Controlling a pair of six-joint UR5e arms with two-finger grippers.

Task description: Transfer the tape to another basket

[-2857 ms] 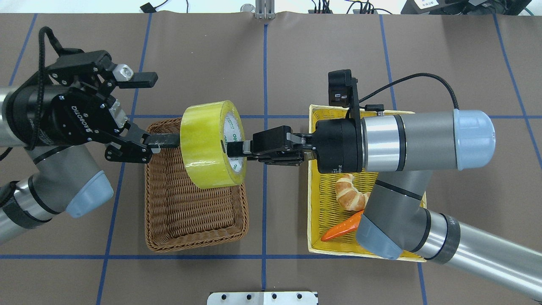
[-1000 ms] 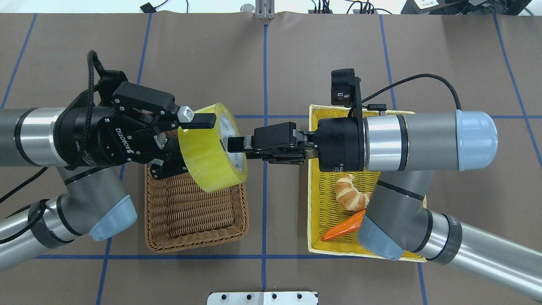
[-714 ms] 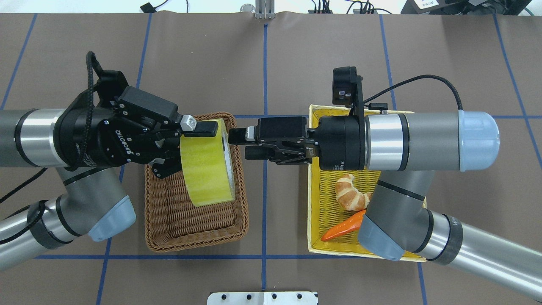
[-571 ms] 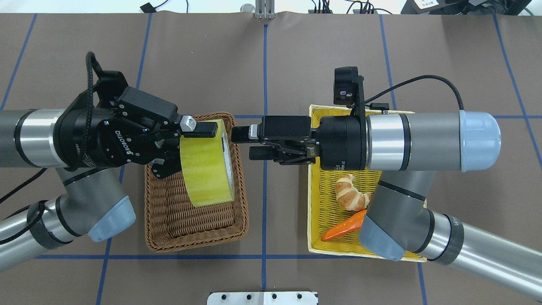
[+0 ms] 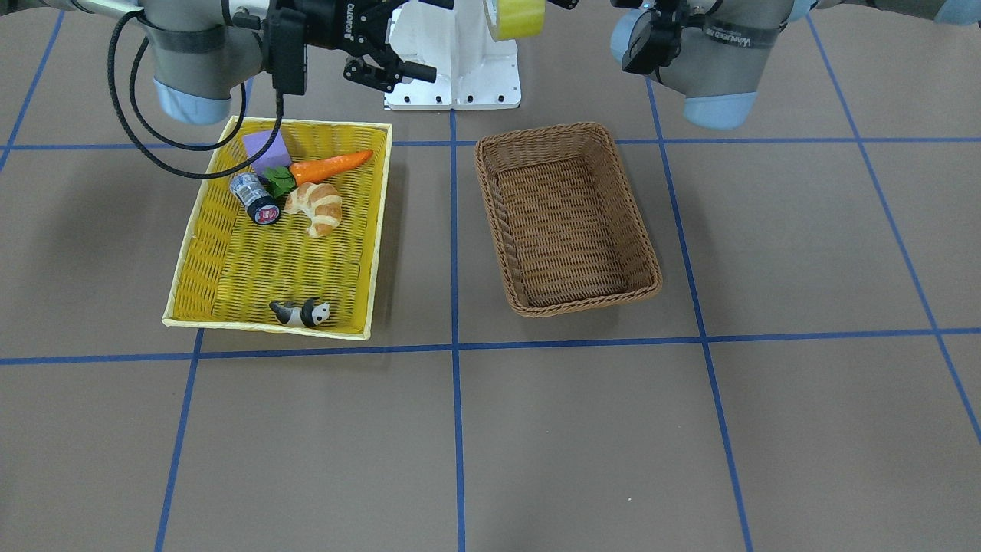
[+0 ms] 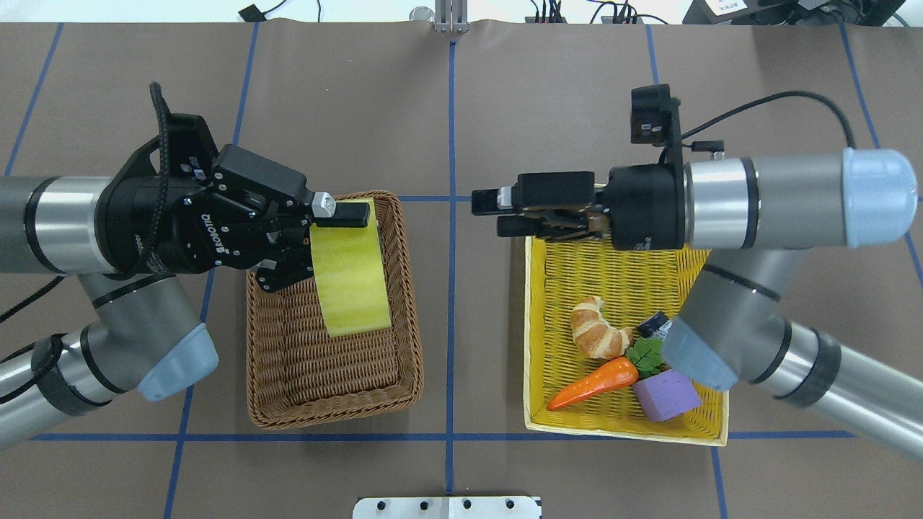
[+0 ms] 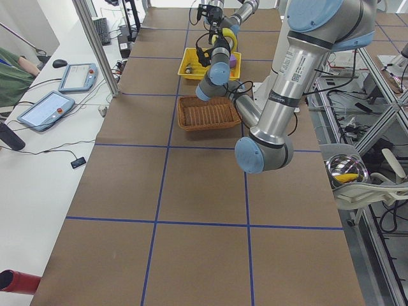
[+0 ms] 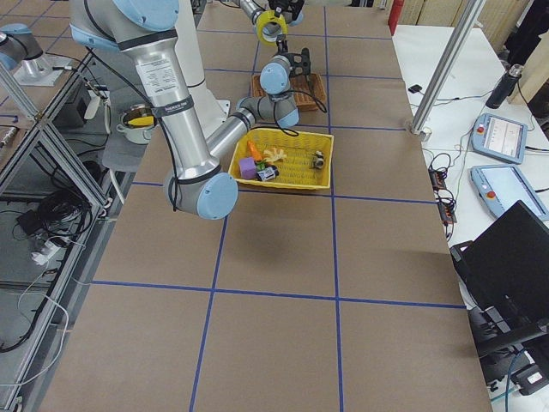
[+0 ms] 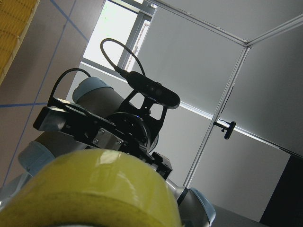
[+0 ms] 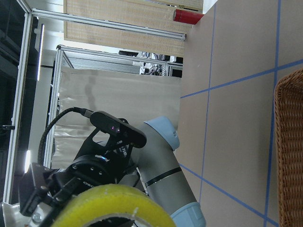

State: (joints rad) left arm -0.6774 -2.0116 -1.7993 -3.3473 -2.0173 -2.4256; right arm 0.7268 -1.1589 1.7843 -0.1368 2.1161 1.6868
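The yellowish tape roll [image 6: 350, 270] hangs edge-on above the far half of the brown wicker basket [image 6: 288, 375], which has nothing in it. My left gripper [image 6: 324, 245] is shut on the tape; one finger [image 6: 350, 214] lies across its top and the other is hidden behind the roll. My right gripper [image 6: 494, 213] is open and empty, well right of the tape, over the far left corner of the yellow tray [image 6: 537, 404]. The tape also shows in the front view [image 5: 517, 17], the left wrist view [image 9: 94, 194] and the right wrist view [image 10: 113, 203].
The yellow tray holds a croissant [image 6: 597, 337], a carrot [image 6: 591, 383], a purple block [image 6: 667, 395], a small grey cylinder with a black-red cap [image 5: 257, 199] and a panda figure [image 5: 300, 313]. The robot's white base [image 5: 452, 69] stands behind the baskets.
My left gripper closed on the tape that the right gripper held by its core. The right gripper opened, let go and drew back to the right. The tape moved slightly left, over the basket.
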